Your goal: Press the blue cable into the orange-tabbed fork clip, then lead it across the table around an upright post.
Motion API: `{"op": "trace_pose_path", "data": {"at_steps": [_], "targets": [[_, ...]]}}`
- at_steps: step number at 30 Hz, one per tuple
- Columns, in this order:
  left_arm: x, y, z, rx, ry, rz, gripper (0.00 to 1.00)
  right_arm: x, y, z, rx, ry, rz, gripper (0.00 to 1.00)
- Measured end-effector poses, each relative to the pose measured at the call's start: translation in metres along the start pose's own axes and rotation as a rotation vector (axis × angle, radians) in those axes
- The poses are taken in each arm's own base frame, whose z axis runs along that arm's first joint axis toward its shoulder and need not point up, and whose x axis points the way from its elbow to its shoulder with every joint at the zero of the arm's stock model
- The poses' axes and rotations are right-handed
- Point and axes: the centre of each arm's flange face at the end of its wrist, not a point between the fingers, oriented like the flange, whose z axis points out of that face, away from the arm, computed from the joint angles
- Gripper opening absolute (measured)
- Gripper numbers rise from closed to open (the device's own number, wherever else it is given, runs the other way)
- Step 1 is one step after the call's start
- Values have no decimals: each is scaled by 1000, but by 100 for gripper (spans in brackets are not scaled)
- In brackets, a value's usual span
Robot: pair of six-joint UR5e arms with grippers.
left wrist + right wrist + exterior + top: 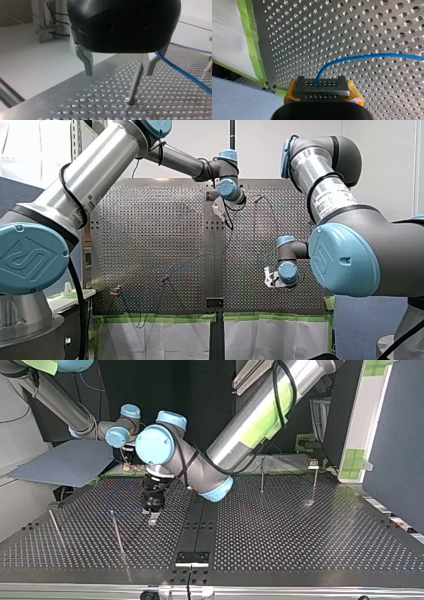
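Observation:
In the left wrist view my left gripper hangs open just above the perforated table. A thin upright post stands between its metal fingers, close to one of them. The blue cable runs past the outside of that finger. In the right wrist view my right gripper has a grey block with rows of holes between its orange-yellow pads. The blue cable comes out of that block and curves away over the table. A small orange-tabbed clip sits low at the front view's left. My left gripper is near the top view's middle.
Thin posts stand about the table in the top view. A dark centre strip runs across the table to a bracket at its near edge. Green tape lines the table's edge beside my right gripper.

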Motion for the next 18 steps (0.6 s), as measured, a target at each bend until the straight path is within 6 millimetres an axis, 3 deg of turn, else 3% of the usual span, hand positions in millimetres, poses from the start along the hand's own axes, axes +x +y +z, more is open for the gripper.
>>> {"op": "trace_pose_path", "data": {"at_steps": [9,18], "targets": [[-21,3,18,36,-60,-56,98,0,6,3,-9,-1,10,0],[-20,8,29,70,-74,-66,98,3,16,9,-21,5,28,0]]}}
